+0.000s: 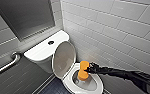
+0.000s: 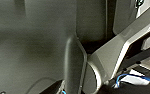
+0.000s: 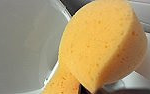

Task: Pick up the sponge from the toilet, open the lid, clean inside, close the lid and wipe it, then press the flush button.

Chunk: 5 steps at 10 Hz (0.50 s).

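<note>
We see our right gripper (image 1: 89, 68) clamped on the sponge (image 1: 83, 71), gripping its side and holding it upright over the open bowl of the toilet (image 1: 99, 86). The sponge's lower end dips inside the rim; we cannot tell whether it touches the ceramic. The lid (image 1: 64, 58) stands raised against the tank, just below the flush button (image 1: 51, 42). A grab bar (image 1: 6, 65) runs along the tiled wall.
</note>
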Motion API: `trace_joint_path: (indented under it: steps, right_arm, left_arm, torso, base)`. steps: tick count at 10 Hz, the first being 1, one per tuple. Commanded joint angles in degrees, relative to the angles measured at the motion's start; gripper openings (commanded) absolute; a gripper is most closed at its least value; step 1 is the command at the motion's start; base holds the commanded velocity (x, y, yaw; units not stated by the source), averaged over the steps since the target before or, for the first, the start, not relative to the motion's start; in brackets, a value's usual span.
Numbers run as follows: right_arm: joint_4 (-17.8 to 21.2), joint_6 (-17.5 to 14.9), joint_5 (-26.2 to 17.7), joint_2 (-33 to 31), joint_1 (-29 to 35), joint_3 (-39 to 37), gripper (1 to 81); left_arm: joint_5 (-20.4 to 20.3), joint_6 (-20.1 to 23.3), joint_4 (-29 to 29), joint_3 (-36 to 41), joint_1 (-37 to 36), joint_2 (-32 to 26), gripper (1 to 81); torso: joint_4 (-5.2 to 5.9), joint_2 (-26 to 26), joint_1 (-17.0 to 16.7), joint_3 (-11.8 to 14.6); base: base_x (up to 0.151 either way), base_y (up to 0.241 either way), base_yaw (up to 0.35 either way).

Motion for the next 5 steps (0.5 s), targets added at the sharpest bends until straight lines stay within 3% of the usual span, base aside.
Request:
trace_joint_path:
  steps: [1, 3, 5]
  right_arm:
    - [-0.3, -0.3, -1.2, 1.8, 9.7, -2.6, 1.0]
    - [-0.3, -0.5, -0.6, 4.9, 8.5, -7.7, 1.0]
    - [-0.3, -0.4, -0.2, 6.3, 8.1, -9.8, 1.0]
  left_arm:
    - [4.6, 2.0, 0.2, 5.7, 3.4, -1.7, 81.1]
    - [-1.0, 5.2, 0.6, 10.5, 6.4, -1.7, 81.1]
    - [-1.3, 5.5, 0.7, 11.3, 8.7, -1.6, 81.1]
  torso:
    - [0.00, 0.0, 0.0, 0.0]
    - [0.00, 0.0, 0.0, 0.0]
    - [0.00, 0.0, 0.0, 0.0]
  base:
    - [0.000, 0.000, 0.000]
    - [0.000, 0.000, 0.000]
    - [0.000, 0.000, 0.000]
